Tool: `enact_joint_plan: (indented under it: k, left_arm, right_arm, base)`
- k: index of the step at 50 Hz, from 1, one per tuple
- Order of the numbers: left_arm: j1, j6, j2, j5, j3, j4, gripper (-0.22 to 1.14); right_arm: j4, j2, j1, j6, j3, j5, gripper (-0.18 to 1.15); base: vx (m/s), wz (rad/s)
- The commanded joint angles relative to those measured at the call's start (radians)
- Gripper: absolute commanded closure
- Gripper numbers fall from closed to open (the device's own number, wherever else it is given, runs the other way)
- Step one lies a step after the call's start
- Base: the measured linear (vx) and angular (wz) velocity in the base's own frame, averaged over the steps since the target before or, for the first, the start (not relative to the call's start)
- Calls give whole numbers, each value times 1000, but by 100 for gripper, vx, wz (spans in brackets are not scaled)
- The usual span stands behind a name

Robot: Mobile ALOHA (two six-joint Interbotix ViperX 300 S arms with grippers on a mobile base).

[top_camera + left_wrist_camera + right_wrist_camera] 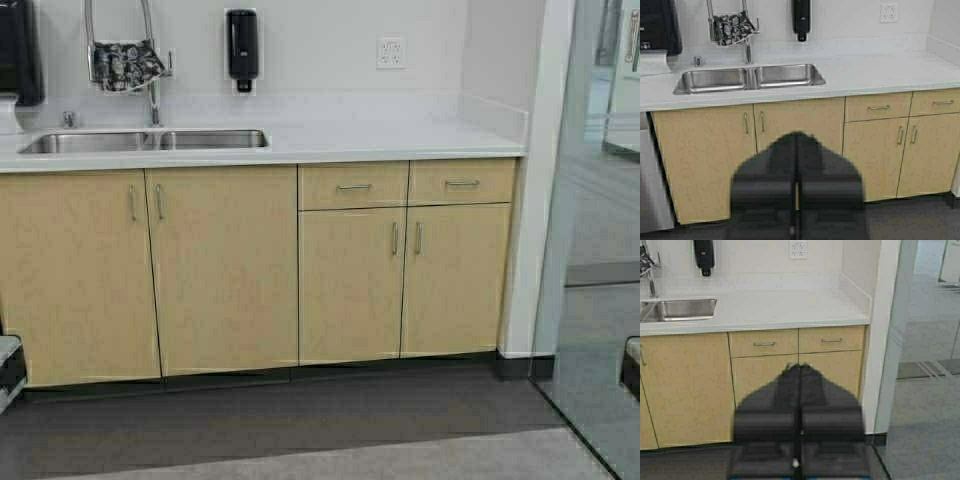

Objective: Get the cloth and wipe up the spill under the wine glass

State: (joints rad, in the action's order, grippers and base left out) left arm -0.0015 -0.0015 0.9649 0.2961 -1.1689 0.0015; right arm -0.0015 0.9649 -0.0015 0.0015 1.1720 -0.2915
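The cloth [125, 65], dark with a white leafy print, hangs over the tall faucet behind the sink; it also shows in the left wrist view [732, 27] and at the edge of the right wrist view [644, 261]. The wine glass and the spill are out of view. My left gripper [797, 136] is shut and empty, held low in front of the cabinet doors, far from the cloth. My right gripper [800, 367] is shut and empty too, facing the drawers at the counter's right end. In the high view only a bit of each arm shows at the lower side edges.
A double steel sink [150, 140] is set in the white counter [400, 140]. On the wall hang a black soap dispenser [241, 45] and a black paper towel dispenser [18, 50]. Wooden cabinets [225, 270] stand ahead. A glass wall [590, 250] bounds the right side.
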Motion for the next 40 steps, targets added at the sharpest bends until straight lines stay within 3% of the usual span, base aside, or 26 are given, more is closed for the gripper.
enact_joint_plan:
  k: [1,40]
  left_arm:
    - [-8,-12,32,0,-14,-2,93]
    - [-8,-11,-2,0,-2,-2,89]
  right_arm:
    - [0,-6,11,6,5,-2,94]
    - [-5,-28,11,6,-8,26,92]
  base:
    - [0,0]
    - [4,1]
